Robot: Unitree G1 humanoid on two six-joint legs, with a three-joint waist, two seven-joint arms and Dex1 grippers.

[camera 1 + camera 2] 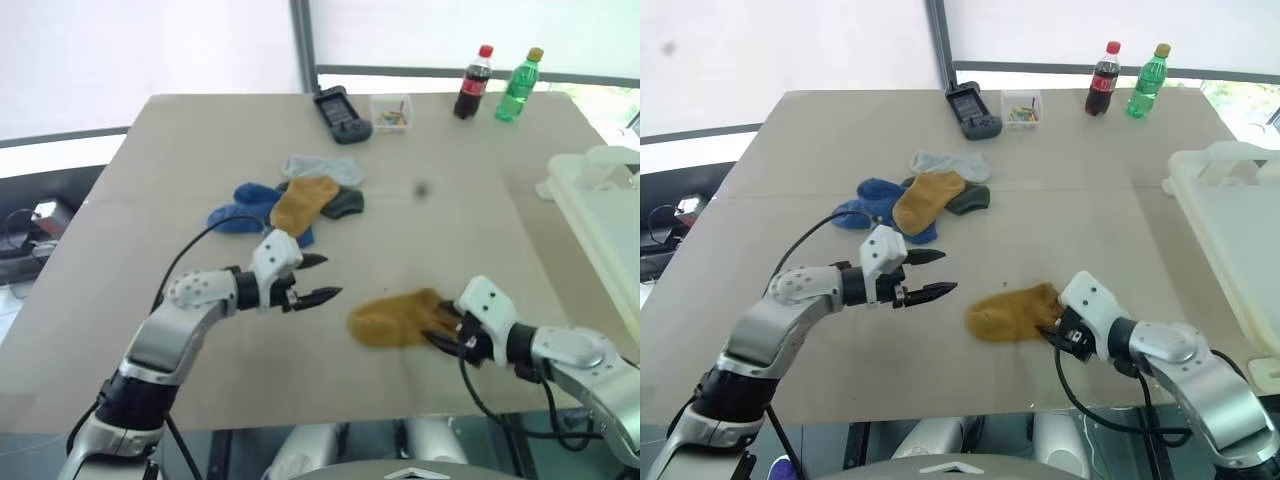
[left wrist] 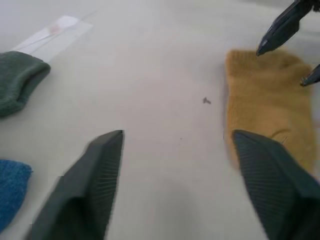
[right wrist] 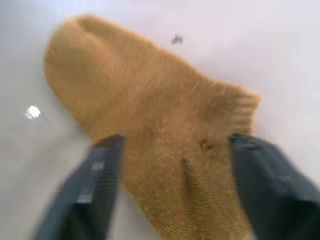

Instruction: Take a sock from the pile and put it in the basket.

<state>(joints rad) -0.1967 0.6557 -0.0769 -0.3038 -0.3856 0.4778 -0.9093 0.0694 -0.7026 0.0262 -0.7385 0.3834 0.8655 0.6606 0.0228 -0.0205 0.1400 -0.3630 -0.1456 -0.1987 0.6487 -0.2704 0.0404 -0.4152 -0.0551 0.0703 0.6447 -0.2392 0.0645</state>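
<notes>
A single mustard sock (image 1: 393,318) lies flat on the table, apart from the pile (image 1: 300,200) of blue, pale grey, dark green and mustard socks further back. My right gripper (image 1: 437,328) is open, its fingers (image 3: 102,175) standing either side of the sock's cuff end, low over it. To the left of the sock my left gripper (image 1: 331,277) hangs open with nothing between its fingers, pointing toward the sock (image 2: 265,100). The whitish basket (image 1: 1230,160) stands at the table's right edge.
At the back of the table are a dark handset (image 1: 340,108), a small clear box of coloured bits (image 1: 391,112), a cola bottle (image 1: 474,82) and a green bottle (image 1: 518,85). Bare tabletop lies between the sock and the basket.
</notes>
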